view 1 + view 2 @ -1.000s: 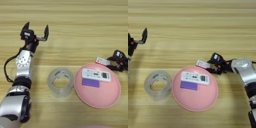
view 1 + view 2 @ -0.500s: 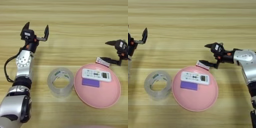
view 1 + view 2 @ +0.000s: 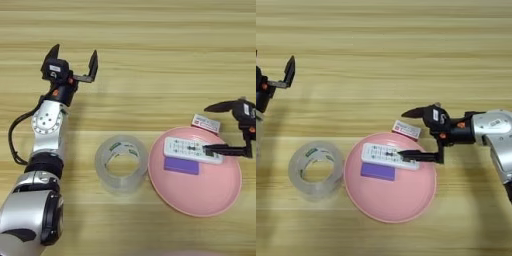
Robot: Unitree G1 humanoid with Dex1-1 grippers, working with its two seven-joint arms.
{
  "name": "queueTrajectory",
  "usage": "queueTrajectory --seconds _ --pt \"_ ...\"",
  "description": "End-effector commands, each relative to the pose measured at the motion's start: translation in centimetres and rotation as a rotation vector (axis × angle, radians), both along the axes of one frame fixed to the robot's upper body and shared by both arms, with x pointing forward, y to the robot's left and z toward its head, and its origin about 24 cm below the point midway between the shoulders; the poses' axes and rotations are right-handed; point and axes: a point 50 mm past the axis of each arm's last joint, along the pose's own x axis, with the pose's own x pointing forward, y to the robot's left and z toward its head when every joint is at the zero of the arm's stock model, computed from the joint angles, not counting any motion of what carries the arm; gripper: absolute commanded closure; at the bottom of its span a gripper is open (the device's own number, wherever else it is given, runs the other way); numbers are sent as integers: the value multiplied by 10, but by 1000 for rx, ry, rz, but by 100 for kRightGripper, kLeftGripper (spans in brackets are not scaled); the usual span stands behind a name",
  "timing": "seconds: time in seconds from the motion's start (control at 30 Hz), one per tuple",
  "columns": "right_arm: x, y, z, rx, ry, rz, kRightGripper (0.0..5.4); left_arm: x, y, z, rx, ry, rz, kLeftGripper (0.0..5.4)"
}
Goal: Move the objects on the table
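— Two things already lie in the pink plate (image 3: 391, 200): the remote (image 3: 387, 156) and a purple card (image 3: 378, 171). One small labelled block (image 3: 406, 129) sits on the table (image 3: 381, 60), just off the rim at 12 o'clock.

— And the grippers?

— The right gripper (image 3: 408, 135) is spread wide, one finger over the remote. The left gripper (image 3: 75, 57), spread and empty, hangs at 10 o'clock.

— Anything else?

— One tape roll (image 3: 121, 163), at the plate's 9 o'clock. I'd judge block and roll remain.
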Motion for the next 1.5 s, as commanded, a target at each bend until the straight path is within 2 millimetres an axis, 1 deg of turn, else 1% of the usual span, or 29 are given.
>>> queueTrajectory --seconds 0.03,0.47,0.6,0.73,0.8,1.03,1.27,1.37,1.5 --pt "-4 -2 -3 -35 30 21 6 2 -4 3 11 -12 -11 0" --pt "-6 -1 -19 -71 100 15 6 3 -3 3 10 -10 -10 0" --pt "0 1 -19 -57 108 -24 6 3 -3 4 10 -12 -11 0" --pt "9 2 -21 -49 123 -117 6 3 -3 4 11 -12 -10 0" --pt "11 2 -22 -50 137 -135 6 2 -3 3 12 -13 -12 0" --pt "9 2 -30 -73 201 -164 6 2 -4 3 13 -14 -13 0" --pt "5 3 -37 -99 264 -158 6 2 -4 4 14 -15 -14 0" --pt "5 2 -41 -107 317 -191 6 2 -4 3 13 -15 -14 0" --pt "7 3 -42 -115 343 -218 6 2 -4 4 14 -16 -15 0"
